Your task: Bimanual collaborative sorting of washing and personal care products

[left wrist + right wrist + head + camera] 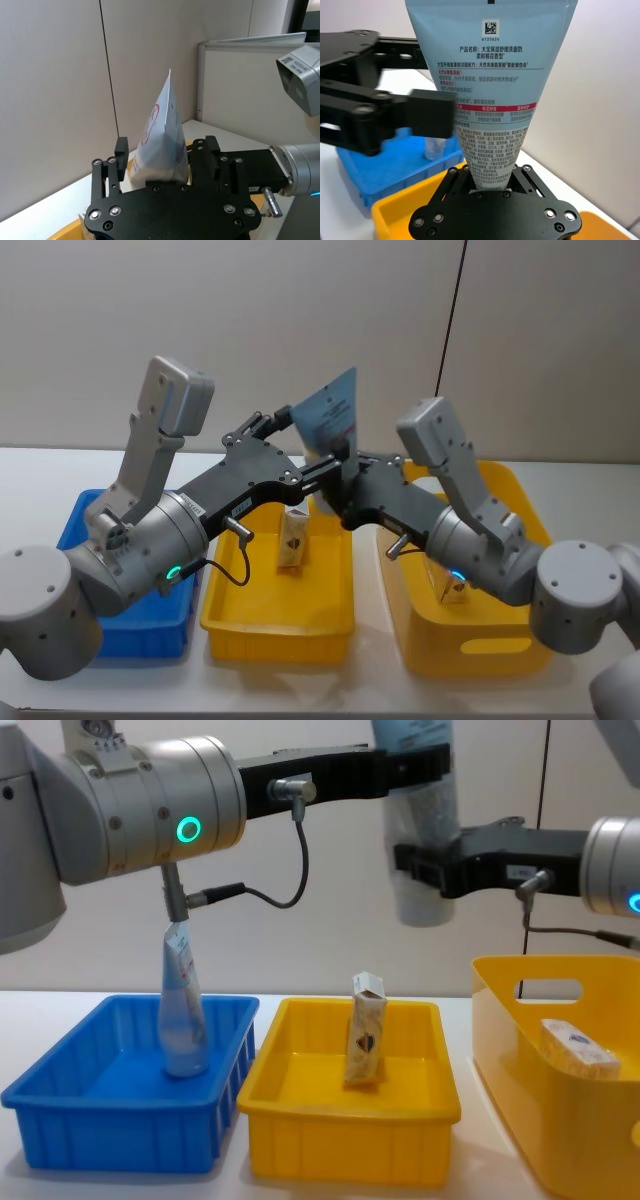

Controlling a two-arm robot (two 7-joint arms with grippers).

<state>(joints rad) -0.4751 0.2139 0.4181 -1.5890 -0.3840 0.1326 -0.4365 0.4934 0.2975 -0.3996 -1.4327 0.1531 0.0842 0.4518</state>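
Jaws of right gripper clamp raised tube [330, 418].

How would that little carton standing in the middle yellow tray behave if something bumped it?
The carton stands tall and narrow on one small end and already leans a little, so it would probably tip over rather than slide. Its top flap looks crumpled, suggesting thin, easily dented cardboard. It is likely light, though its contents cannot be seen. The yellow tray wall should catch it.

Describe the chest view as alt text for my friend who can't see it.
Two robot arms meet high above the table, the left claw and right claw both at one pale tube held cap-down. Below, another tube stands in a blue tray, a carton stands in a yellow tray, another carton lies in a yellow bin.
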